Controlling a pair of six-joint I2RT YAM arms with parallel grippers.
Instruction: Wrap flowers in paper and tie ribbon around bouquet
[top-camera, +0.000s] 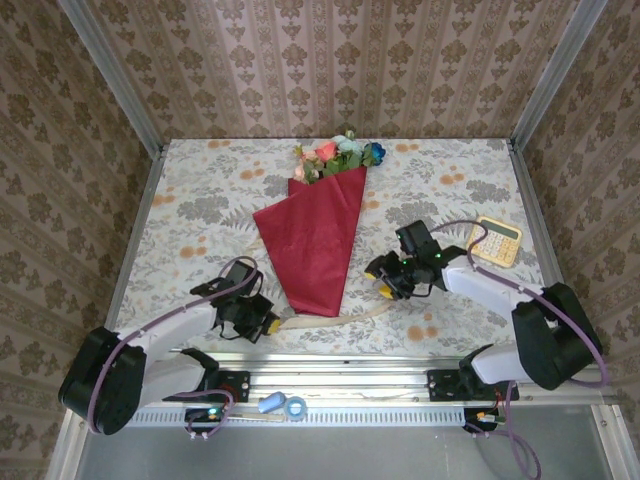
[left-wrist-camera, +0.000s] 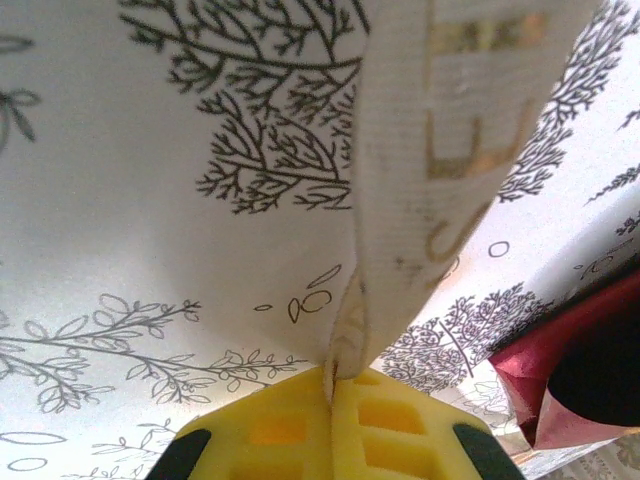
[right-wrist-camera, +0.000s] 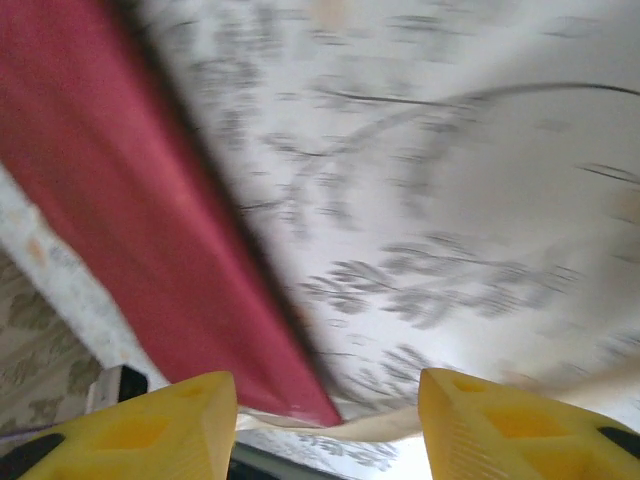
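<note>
Seen from overhead, the bouquet (top-camera: 315, 235) lies mid-table. It is a slim crimson cone with pink, coral and blue blooms at its far, wide end, and its tip points toward the arms. The ribbon (top-camera: 350, 318) runs past that tip, perhaps tucked under it; I can't tell from here. The left wrist camera shows more: the left gripper (left-wrist-camera: 330, 395) is clamped on the cream ribbon, which carries gold lettering. The right gripper (right-wrist-camera: 325, 425) has its fingers spread, holding nothing. Its view is blurred, and the red paper (right-wrist-camera: 130, 200) is cut off at the left.
</note>
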